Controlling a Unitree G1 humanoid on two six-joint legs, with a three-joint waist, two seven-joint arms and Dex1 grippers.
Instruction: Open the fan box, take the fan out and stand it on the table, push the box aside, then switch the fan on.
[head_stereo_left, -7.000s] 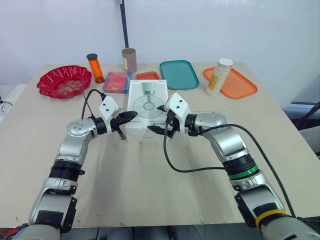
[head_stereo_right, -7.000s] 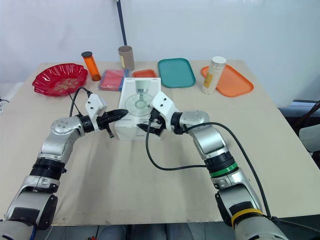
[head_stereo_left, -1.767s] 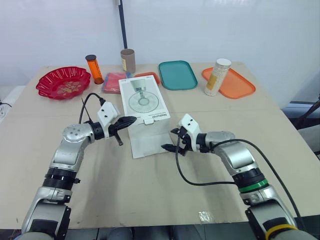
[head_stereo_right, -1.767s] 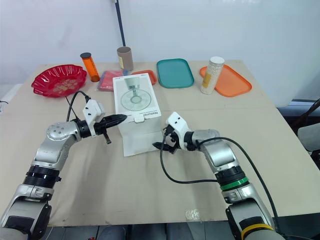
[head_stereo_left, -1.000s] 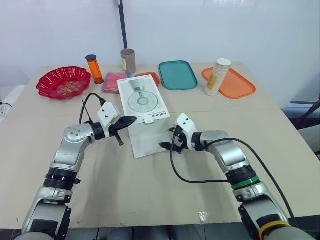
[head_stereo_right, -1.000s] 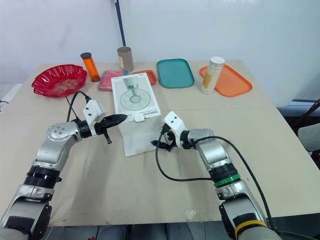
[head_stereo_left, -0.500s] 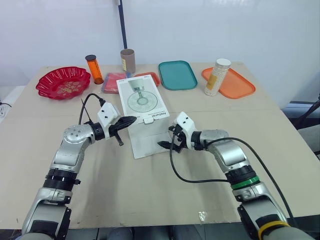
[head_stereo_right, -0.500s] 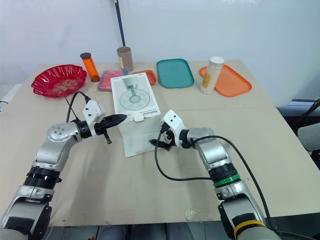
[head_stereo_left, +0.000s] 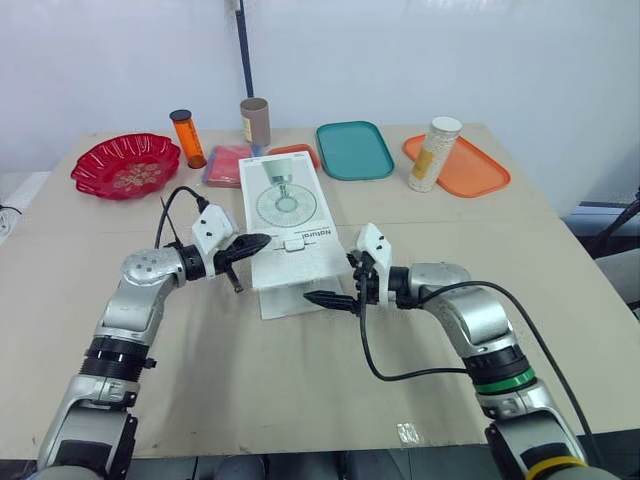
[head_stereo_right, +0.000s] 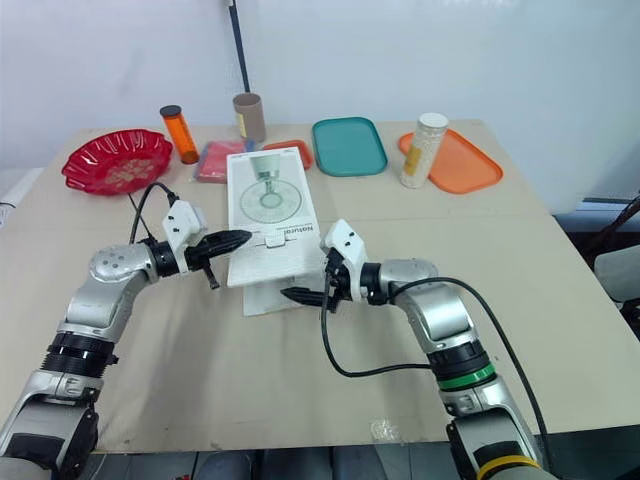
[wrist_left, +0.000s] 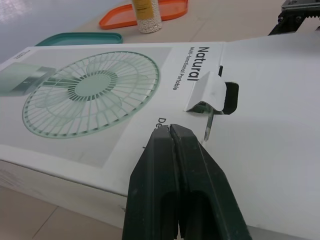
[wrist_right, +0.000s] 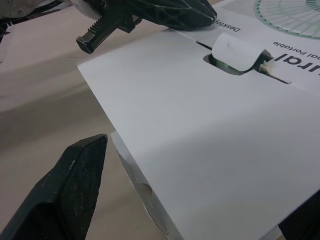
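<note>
Fan box (head_stereo_left: 285, 215) tab (wrist_left: 206, 89), perhaps loose, wrist view

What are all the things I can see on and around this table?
table: one, beige, under everything
fan box: one, white with a fan picture, mid-table, front flap raised
dish: one, red, far left
bottle: one, orange with a black cap, right of the dish
tube: one, brown, far edge
packet: one, pink-red, between bottle and box
small tray: one, orange, behind the box
teal tray: one, teal, far middle
large tray: one, orange, far right
jar: one, white-capped, pale contents, at the large tray's left edge
pole: one, dark, by the wall
left pincer: one, black, shut, at the box's left edge
right pincer: one, black, open, at the flap's front edge
</note>
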